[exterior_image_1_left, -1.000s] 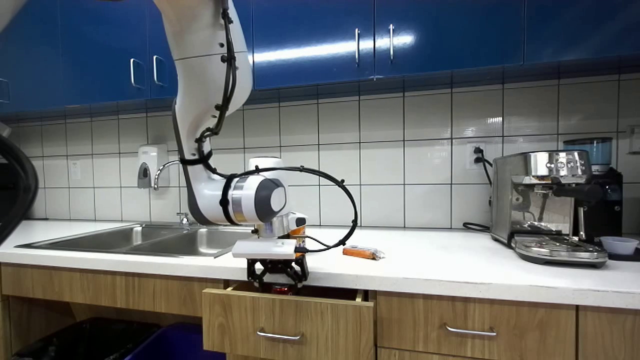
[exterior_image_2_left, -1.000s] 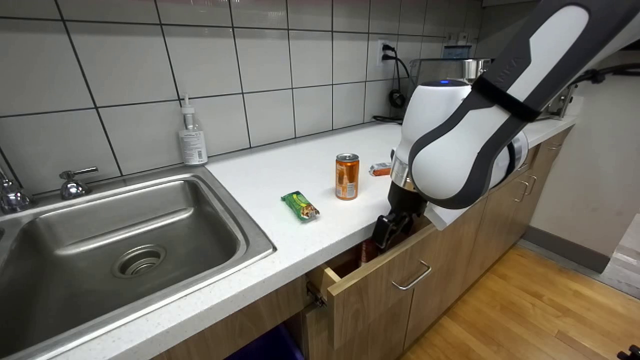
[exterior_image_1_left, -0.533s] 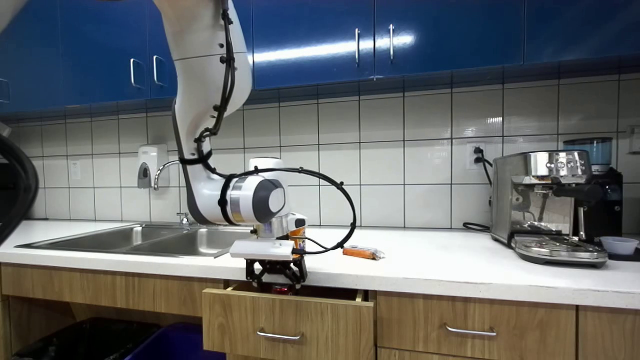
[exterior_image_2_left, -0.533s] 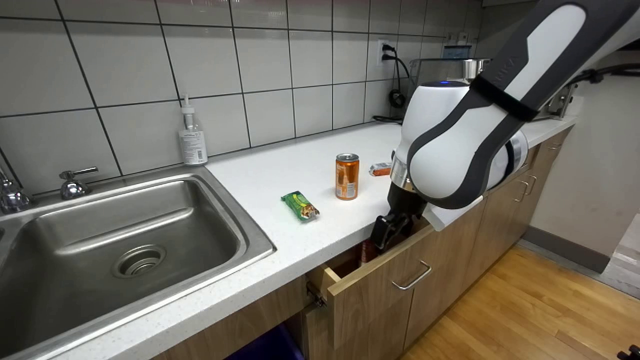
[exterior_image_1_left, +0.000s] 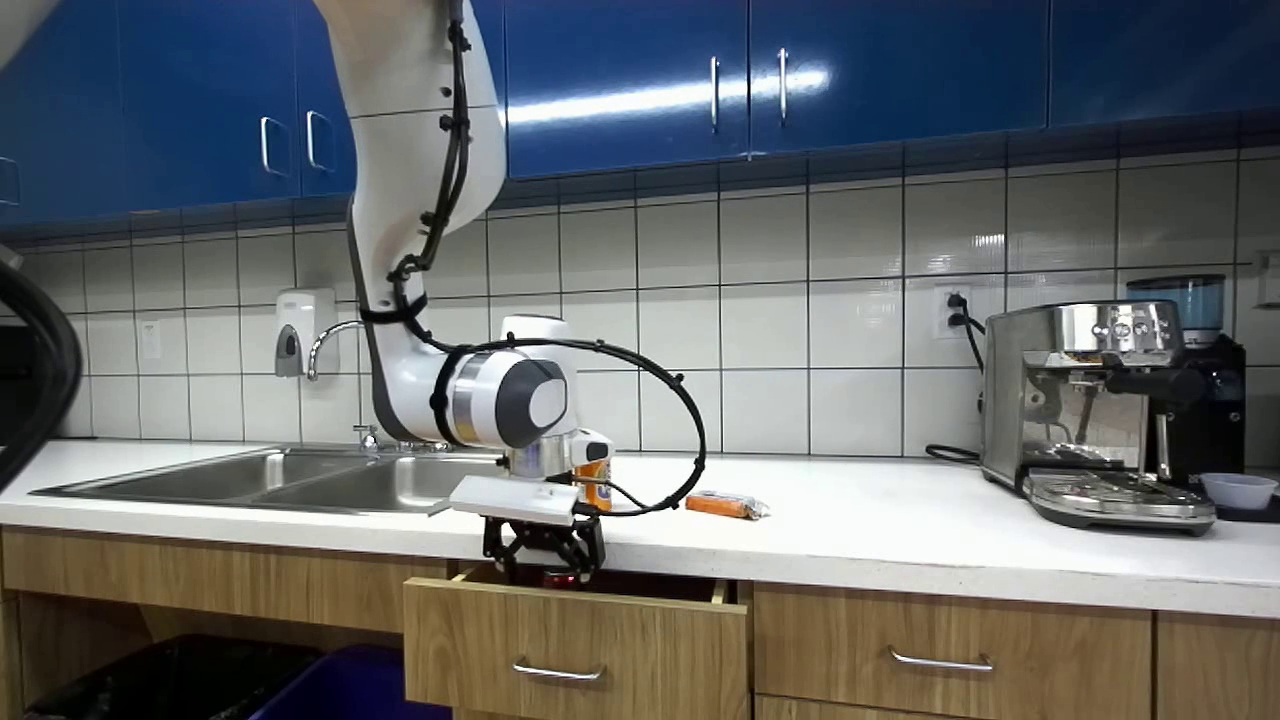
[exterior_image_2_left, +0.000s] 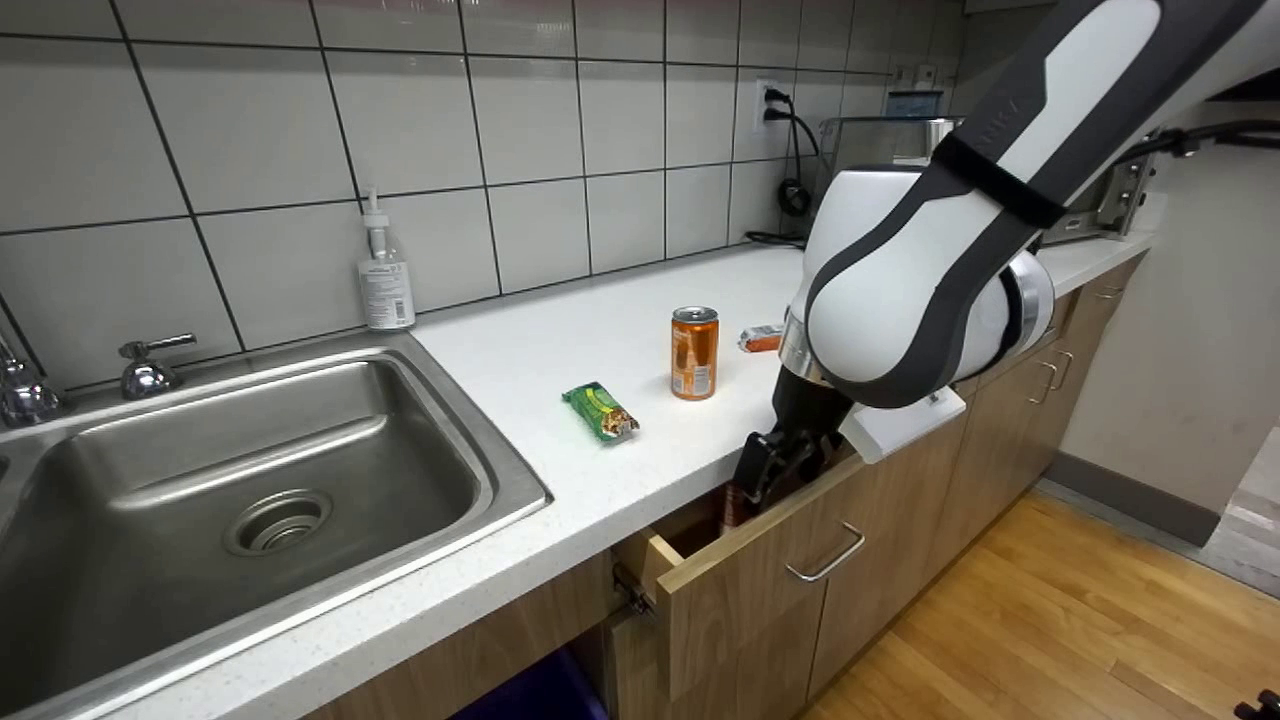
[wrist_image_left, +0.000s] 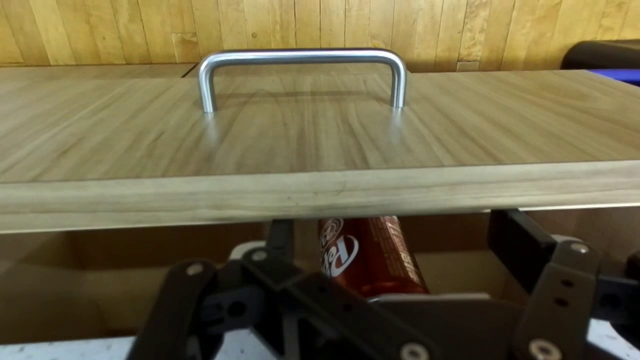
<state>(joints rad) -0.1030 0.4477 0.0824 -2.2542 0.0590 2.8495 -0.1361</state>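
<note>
My gripper (wrist_image_left: 400, 240) is open, its black fingers reaching down into a partly open wooden drawer (exterior_image_1_left: 575, 640). A dark red soda can (wrist_image_left: 370, 255) with white lettering stands in the drawer between the fingers. In the wrist view it is nearer the left finger, with a wide gap to the right one. Gripper linkage hides its near end and the drawer front hides its far part. In both exterior views only a bit of the can shows, a red patch (exterior_image_1_left: 562, 579) below the gripper (exterior_image_1_left: 548, 573) and a sliver (exterior_image_2_left: 733, 508) beside the fingers.
An orange can (exterior_image_2_left: 694, 353), a green snack packet (exterior_image_2_left: 600, 411) and an orange packet (exterior_image_1_left: 726, 505) are on the white counter. The counter's front edge overhangs the drawer. A steel sink (exterior_image_2_left: 400, 370), soap bottle (exterior_image_2_left: 386, 275) and espresso machine (exterior_image_1_left: 1080, 410) stand farther off.
The gripper has shifted slightly left in both exterior views, and its wrist has tilted a little. The fingers stay open, and the red can stays in the drawer.
</note>
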